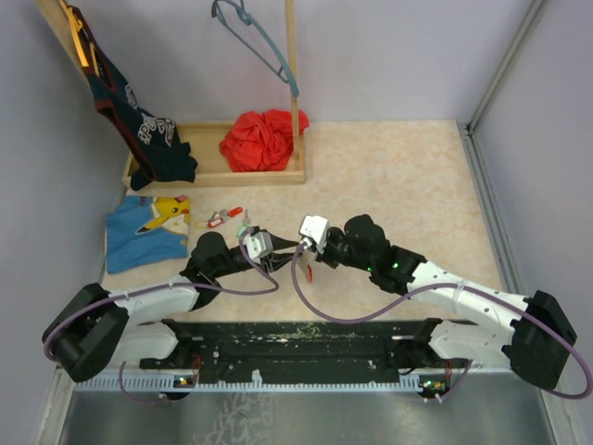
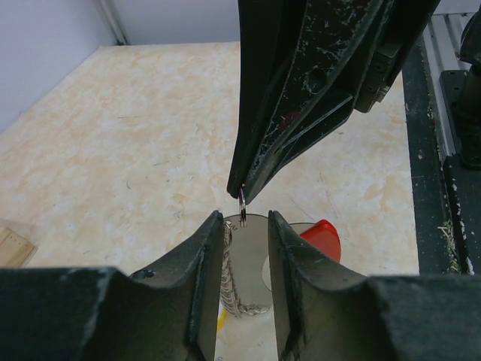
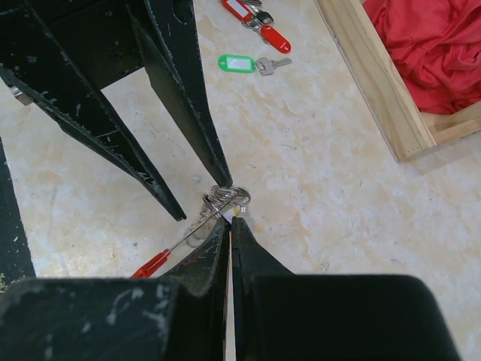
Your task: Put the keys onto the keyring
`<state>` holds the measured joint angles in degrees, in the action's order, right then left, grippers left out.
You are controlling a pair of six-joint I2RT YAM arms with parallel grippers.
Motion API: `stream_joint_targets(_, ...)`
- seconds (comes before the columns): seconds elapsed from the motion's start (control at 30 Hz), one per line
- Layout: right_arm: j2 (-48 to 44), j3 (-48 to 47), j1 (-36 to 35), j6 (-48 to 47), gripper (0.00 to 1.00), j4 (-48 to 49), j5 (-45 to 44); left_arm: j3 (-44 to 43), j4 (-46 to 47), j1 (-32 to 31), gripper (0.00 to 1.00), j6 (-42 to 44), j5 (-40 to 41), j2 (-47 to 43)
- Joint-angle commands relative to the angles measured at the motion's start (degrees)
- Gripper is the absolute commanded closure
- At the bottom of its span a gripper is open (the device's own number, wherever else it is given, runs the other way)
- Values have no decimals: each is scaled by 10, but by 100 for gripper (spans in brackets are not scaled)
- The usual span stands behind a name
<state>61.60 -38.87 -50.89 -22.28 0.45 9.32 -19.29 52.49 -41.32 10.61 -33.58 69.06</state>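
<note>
Right gripper [image 3: 230, 218]: jaws closed on the small metal ring of the keyring [image 3: 225, 196], right at their tips. Left gripper [image 2: 246, 219]: jaws parted, straddling that ring, no clamp visible. The keys [image 3: 252, 64] lie loose on the worktop [image 3: 323, 180], well beyond both sets of jaws, green and red tags close together. Judgement: you should expect light, slick metal, a limp chain that swings and a stiff, springy ring, so take each key by its plastic tag, leave its hole free, and keep your pinch on the ring's edge.
</note>
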Motion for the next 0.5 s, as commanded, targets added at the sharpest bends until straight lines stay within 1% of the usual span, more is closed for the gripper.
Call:
stream_joint_targets(0.0,0,-16,-5,9,100,43,14,-21,5,2,66,9,-1,13)
stream_joint_targets(0.07,0,-16,-5,10,100,44,14,-23,1,2,69,11,0,17)
stream_joint_targets(0.2,1,-17,-5,10,100,44,16,-26,-2,2,80,11,3,23)
stream_joint_targets(0.4,1,-17,-5,13,100,43,22,-28,-8,2,100,14,16,24)
stream_joint_targets(0.47,2,-17,-5,14,100,44,27,-25,-8,2,100,14,22,20)
